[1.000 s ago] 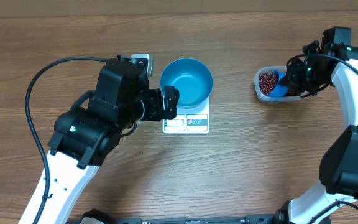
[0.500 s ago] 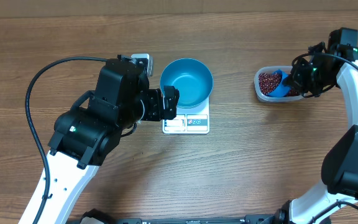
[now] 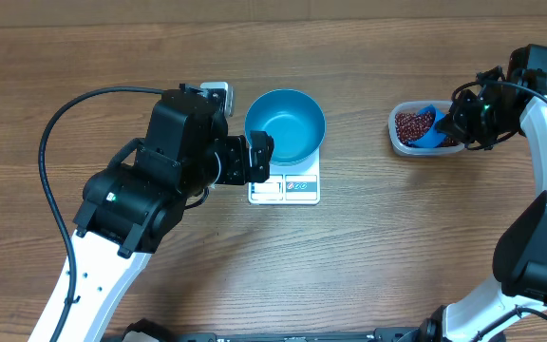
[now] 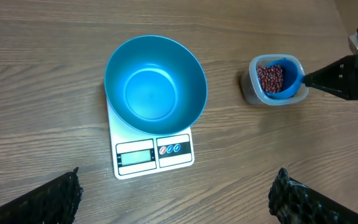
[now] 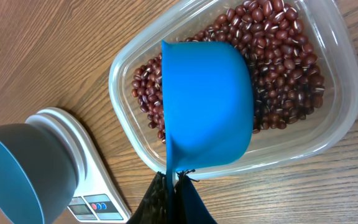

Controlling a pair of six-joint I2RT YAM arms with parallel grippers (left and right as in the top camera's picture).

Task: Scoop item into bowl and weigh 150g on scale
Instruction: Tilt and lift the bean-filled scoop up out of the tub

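1. Overhead.
   - The bowl [image 3: 285, 125] stands on the scale [image 3: 284, 188], mid-width on the table [image 3: 349, 275] and nearer its far edge.
   - The tub [image 3: 394, 128] of beans [image 3: 408, 126] lies well apart, toward the right edge.
   - The right gripper [image 3: 462, 123] is clamped on the handle of the scoop [image 3: 432, 128], whose cup sits in the tub.
   - Risk: the carry from tub to bowl runs over bare wood. A tilt or jerk would shed beans short of the bowl.
   - The left gripper [image 3: 259, 157] hangs spread wide, holding nothing, well above and to the left of the bowl.
   - Risk: lowering it rightward would nudge the bowl or lean on the scale and falsify the reading.

2. Left wrist.
   - Both fingers [image 4: 48, 199] show at the lower corners, far apart, with nothing between them.
   - The bowl looks empty, and its rim reaches past the platform.
   - The display is too small to read, so I cannot tell whether it was zeroed with the bowl on. If it was not, the target weight would come out wrong.

3. Right wrist.
   - The jaws are pinched tight on the thin end of the handle. The cup lies over the beans, against one tub wall.
   - Whether the cup is loaded, I cannot tell.
   - Risk: so narrow a hold could let the scoop twist under load.
   - Risk: a cup dragged against the wall could slide or tip the light tub.
   - Risk: overfull scoops would overshoot the weight.
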